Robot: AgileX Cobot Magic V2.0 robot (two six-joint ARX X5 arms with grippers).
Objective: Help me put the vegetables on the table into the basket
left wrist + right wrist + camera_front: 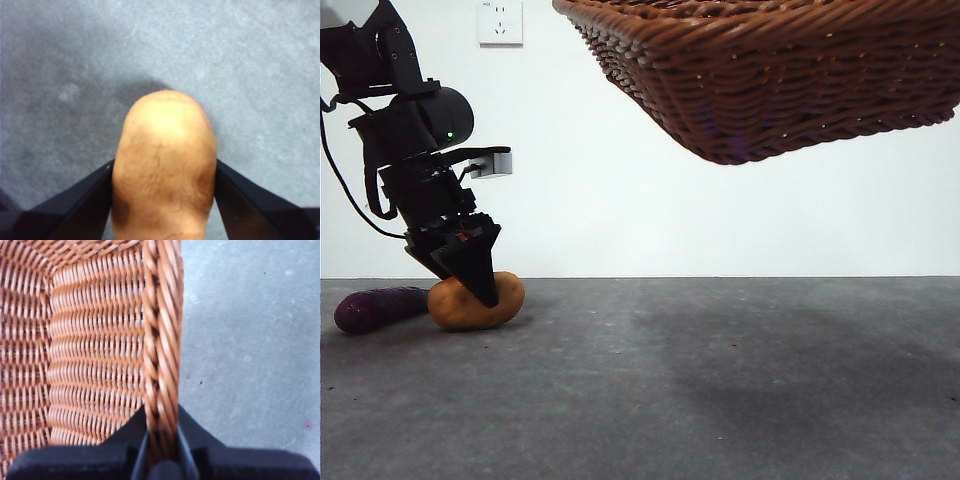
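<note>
The tan-brown potato (480, 303) lies on the dark grey table (700, 390) at the left. My left gripper (478, 285) is down on it, its jaws closed against both sides of the potato (165, 165) in the left wrist view. The dark purple eggplant (375, 308) lies just left of the potato. The brown wicker basket (780, 75) hangs in the air at the upper right, tilted. My right gripper (162, 440) is shut on the basket's braided rim (161, 340). The basket looks empty in the right wrist view. The corn is out of view.
A white wall socket (500, 22) is on the back wall. The basket casts a shadow on the table (800, 380) at the right.
</note>
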